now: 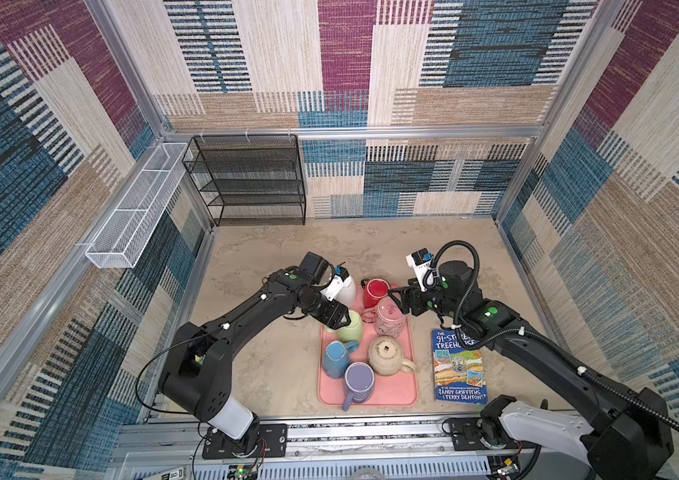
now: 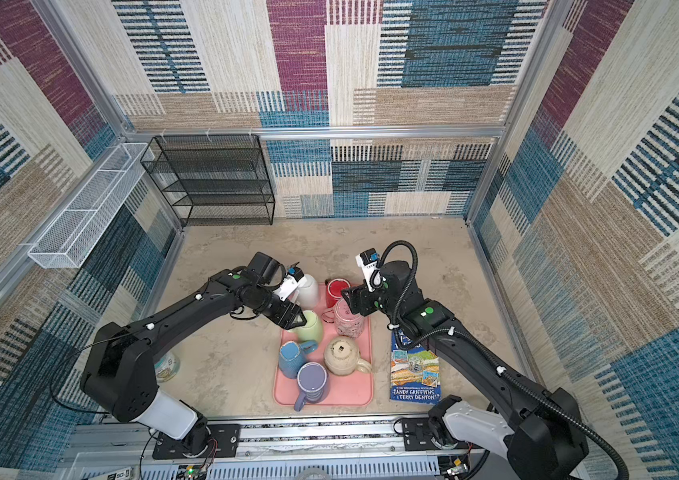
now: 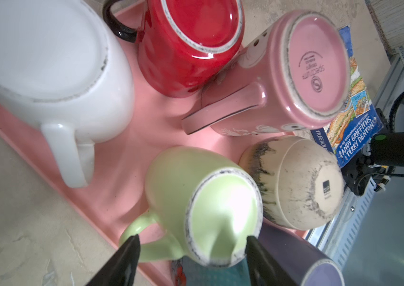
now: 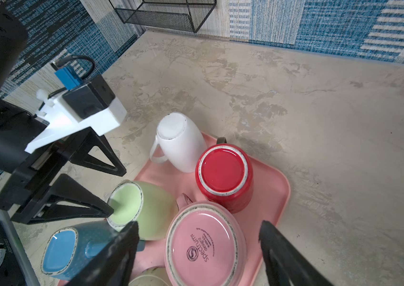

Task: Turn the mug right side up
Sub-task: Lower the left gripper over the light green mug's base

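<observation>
Several mugs stand base-up on a pink tray (image 1: 396,395) (image 2: 354,395). My left gripper (image 1: 345,321) (image 2: 299,319) (image 3: 192,239) is open and low over the pale green mug (image 1: 353,330) (image 2: 313,329) (image 3: 171,173). Its jaws straddle that mug's base, one beside the handle. My right gripper (image 1: 399,301) (image 2: 350,300) (image 4: 199,224) hangs open above the pink mug (image 1: 389,318) (image 2: 348,321) (image 4: 203,247), whose printed base faces up. Neither gripper holds anything.
Also on the tray are a white mug (image 1: 348,291), a red mug (image 1: 375,291), a blue mug (image 1: 335,357), a cream mug (image 1: 387,353) and a purple mug (image 1: 358,382). A book (image 1: 458,370) lies right of the tray. A black wire rack (image 1: 246,178) and a white wire basket (image 1: 138,208) line the back left.
</observation>
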You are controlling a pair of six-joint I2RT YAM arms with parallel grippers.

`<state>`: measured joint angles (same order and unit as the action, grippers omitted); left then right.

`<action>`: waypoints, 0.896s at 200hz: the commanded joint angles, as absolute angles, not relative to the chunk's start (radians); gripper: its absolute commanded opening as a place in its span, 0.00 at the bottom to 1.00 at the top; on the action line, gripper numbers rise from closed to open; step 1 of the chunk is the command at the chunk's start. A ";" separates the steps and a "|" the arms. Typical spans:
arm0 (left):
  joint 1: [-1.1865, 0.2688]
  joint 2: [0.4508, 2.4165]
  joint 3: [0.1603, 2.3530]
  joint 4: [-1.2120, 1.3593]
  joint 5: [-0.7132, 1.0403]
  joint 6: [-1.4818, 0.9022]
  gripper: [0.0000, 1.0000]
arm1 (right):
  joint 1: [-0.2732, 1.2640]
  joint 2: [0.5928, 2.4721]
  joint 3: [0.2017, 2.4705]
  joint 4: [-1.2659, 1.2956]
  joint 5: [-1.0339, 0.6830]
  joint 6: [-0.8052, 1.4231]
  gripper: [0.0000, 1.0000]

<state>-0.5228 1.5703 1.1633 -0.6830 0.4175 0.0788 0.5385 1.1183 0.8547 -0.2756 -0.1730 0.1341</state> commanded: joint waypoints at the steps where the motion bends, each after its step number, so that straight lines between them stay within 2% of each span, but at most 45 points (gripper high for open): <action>1: -0.526 1.537 1.165 -0.695 0.417 0.111 0.75 | 0.541 1.114 0.854 -0.253 -0.166 0.144 0.80; 123: -0.601 1.554 1.124 -0.659 0.303 0.184 0.80 | 0.554 1.108 0.853 -0.253 -0.156 0.141 0.84; 179: -0.615 1.600 1.156 -0.643 0.251 0.183 0.77 | 0.557 1.107 0.852 -0.254 -0.154 0.138 0.85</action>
<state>-0.6117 1.5887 1.1427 -0.6674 0.2871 0.1600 0.5552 1.1114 0.8547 -0.2756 -0.1719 0.1337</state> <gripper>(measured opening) 0.786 0.845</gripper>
